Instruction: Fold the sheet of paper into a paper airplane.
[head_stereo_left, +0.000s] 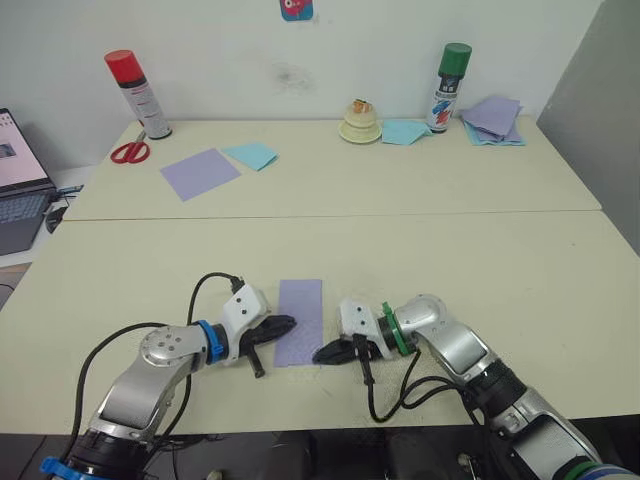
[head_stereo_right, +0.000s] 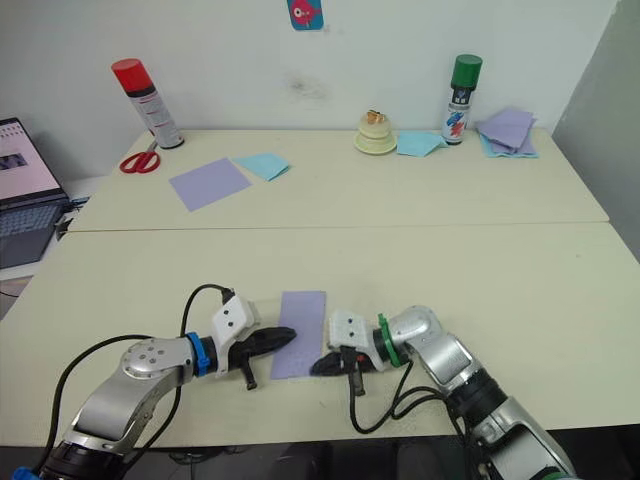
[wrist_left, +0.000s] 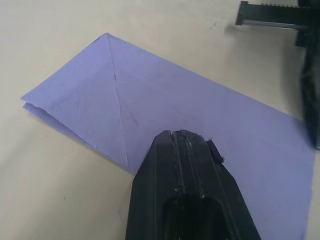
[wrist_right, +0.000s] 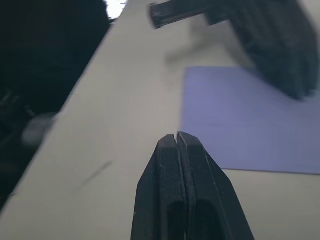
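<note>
Lavender sheet of paper (head_stereo_left: 299, 320) lies folded in half, a narrow creased rectangle on the near table (head_stereo_left: 480, 250) between my grippers | left gripper (wrist_left: 182, 137) fingers pressed together, tip resting on its left edge | right gripper (wrist_right: 176, 137) fingers closed, empty, just beside its near right corner

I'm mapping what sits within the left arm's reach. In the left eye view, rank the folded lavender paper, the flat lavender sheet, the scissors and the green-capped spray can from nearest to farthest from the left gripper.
1. The sheet of paper, folded, touching the left gripper.
2. Flat lavender sheet, far left.
3. Scissors, behind it, at the left edge.
4. Green-capped spray can, far right, at the wall.
</note>
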